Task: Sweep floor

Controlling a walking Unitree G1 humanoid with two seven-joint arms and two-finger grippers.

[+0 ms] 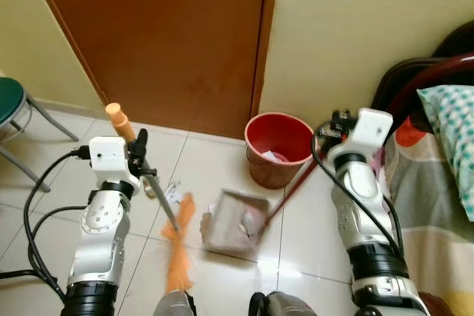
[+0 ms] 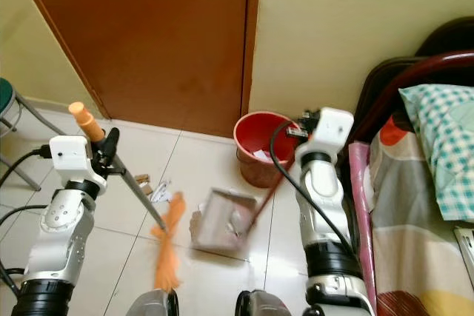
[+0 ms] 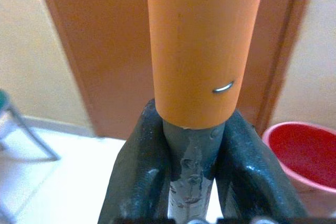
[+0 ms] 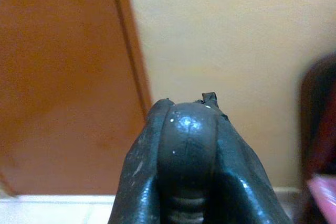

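My left gripper (image 1: 138,155) is clamped on the broom (image 1: 176,246), its fingers (image 3: 137,182) pinching the grey shaft just under the orange grip. The orange bristles rest on the tiled floor (image 1: 215,160), blurred, at about seven o'clock from the dustpan (image 1: 233,221). My right gripper (image 1: 335,125) is closed around a dark rounded handle end; I take it to be the dustpan's red handle, though the head views don't show the grip cleanly. The pan sits at six o'clock from the red bucket (image 1: 279,147), which stands against the wall beside the brown door (image 1: 163,35). Small scraps (image 2: 158,190) lie near the bristles.
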